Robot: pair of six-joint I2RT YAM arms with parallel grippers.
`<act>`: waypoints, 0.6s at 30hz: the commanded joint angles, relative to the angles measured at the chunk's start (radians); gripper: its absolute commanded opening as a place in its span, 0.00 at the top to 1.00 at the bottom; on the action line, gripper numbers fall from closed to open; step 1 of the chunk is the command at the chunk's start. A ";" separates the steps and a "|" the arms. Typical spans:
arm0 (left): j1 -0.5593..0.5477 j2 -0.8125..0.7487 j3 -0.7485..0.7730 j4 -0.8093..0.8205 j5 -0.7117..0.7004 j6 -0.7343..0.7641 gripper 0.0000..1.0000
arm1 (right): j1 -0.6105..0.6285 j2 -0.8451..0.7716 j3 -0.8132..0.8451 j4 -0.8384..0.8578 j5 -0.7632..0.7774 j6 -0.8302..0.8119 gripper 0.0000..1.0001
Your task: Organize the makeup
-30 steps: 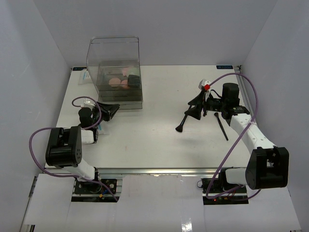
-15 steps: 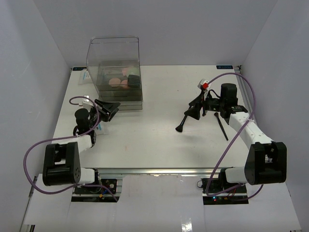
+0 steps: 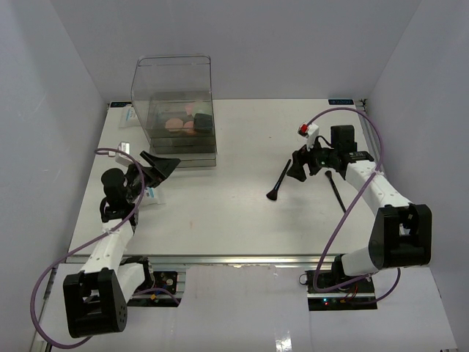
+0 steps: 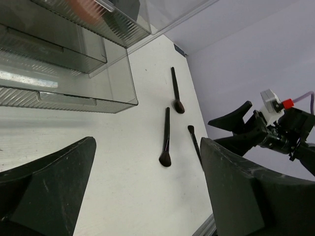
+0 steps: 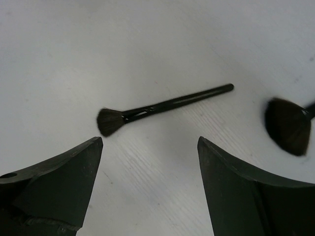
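Two slim black brushes lie on the white table: one brush (image 3: 279,180) (image 5: 162,105) just left of my right gripper (image 3: 300,166) (image 5: 150,142), another brush (image 3: 335,191) right of it. The right gripper's jaws stand open over bare table, short of the first brush. A dark fan-shaped brush head (image 5: 287,125) shows at the right wrist view's edge. My left gripper (image 3: 157,166) (image 4: 147,147) is open and empty in front of the clear box (image 3: 174,110). Through its jaws I see three brushes (image 4: 166,137) far across the table. Pink discs (image 3: 176,123) and a black compact (image 3: 204,121) sit inside the box.
A small white packet (image 3: 151,193) lies beside the left gripper, and a second packet (image 3: 126,116) lies left of the box. The box's ribbed drawer fronts (image 4: 64,93) fill the left wrist view's upper left. White walls close in the table on three sides.
The left gripper has opened wide while its arm swung and stretched out. The right gripper opened further and drew back to the right, leaving the brush lying on the table.
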 commanded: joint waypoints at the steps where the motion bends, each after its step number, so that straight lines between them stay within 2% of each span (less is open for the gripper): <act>1: 0.004 -0.034 0.046 -0.063 0.072 0.091 0.02 | -0.030 -0.002 0.080 -0.047 0.347 0.081 0.14; 5: 0.005 -0.054 0.075 -0.128 0.110 0.137 0.02 | -0.095 0.010 0.083 -0.069 0.505 0.112 0.10; 10: 0.005 -0.109 0.083 -0.181 0.107 0.199 0.02 | -0.197 0.027 0.049 -0.113 0.542 0.074 0.10; 13: 0.004 -0.133 0.074 -0.174 0.123 0.197 0.02 | -0.259 0.049 0.020 -0.138 0.514 0.016 0.13; 18: 0.004 -0.151 0.064 -0.168 0.138 0.193 0.02 | -0.283 0.099 -0.004 -0.172 0.494 -0.047 0.28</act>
